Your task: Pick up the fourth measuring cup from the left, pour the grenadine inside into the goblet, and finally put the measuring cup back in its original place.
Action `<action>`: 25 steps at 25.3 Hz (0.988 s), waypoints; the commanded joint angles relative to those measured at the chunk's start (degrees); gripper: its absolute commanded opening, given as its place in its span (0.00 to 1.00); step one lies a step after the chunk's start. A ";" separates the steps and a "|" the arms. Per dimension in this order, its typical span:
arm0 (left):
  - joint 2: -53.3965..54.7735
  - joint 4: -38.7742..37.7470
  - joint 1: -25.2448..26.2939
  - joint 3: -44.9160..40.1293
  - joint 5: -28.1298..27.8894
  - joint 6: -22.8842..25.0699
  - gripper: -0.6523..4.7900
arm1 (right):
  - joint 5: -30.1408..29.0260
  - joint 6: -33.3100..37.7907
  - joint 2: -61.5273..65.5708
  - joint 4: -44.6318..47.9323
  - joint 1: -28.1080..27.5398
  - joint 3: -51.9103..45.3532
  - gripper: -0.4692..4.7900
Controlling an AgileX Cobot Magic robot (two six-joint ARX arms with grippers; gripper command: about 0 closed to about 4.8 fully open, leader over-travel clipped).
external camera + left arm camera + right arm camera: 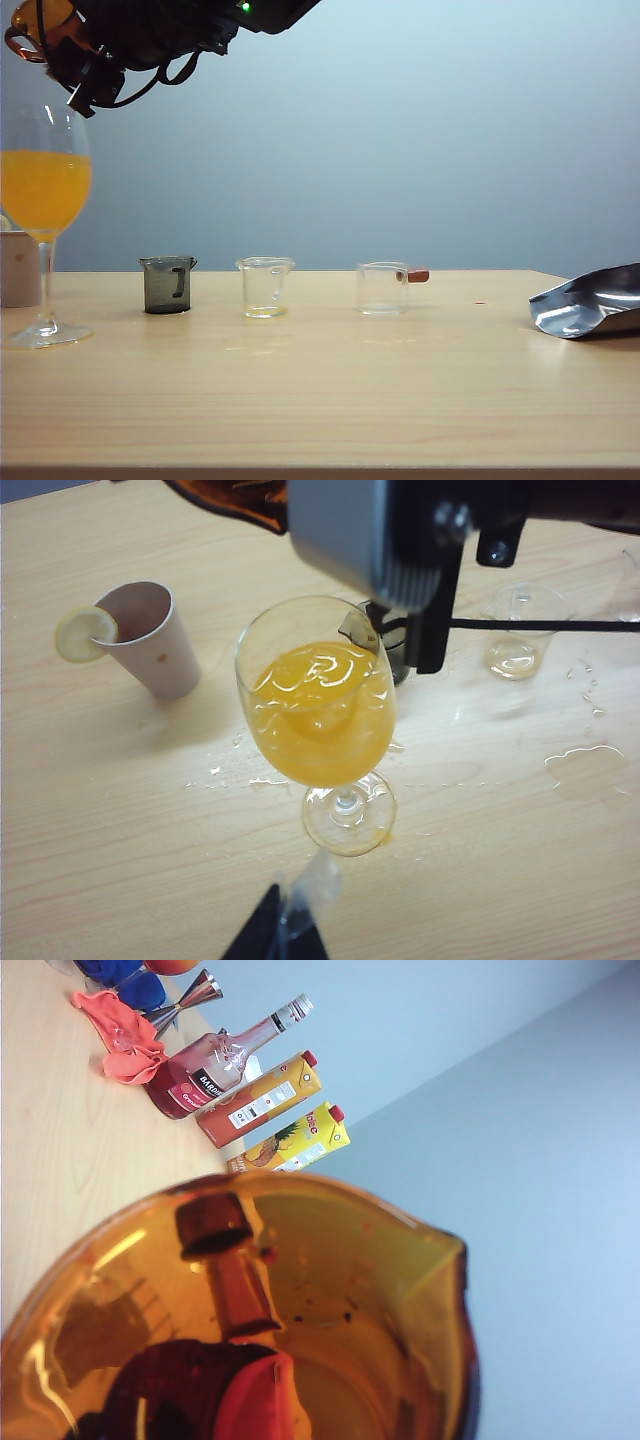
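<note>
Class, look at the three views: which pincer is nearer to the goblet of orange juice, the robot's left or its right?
Right. The right pincer holds the amber measuring cup just above the goblet rim; the left pincer hangs farther back, apart from the foot.

Paper cup [150, 640] (lemon slice [85, 632] on rim), metal scoop [590, 302].

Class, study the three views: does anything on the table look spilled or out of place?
Yes: clear puddles and droplets wet the table around the goblet, near its foot and farther out, showing as glossy patches in the left wrist view.
</note>
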 commanded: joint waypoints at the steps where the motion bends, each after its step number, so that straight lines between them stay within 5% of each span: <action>1: -0.11 0.74 0.11 0.07 -0.11 -0.22 0.11 | -0.72 -1.27 -0.61 1.60 0.20 0.46 0.46; 25: -0.11 0.72 0.11 0.07 -0.11 -0.22 0.11 | -2.67 -10.14 0.11 2.67 -0.04 0.46 0.46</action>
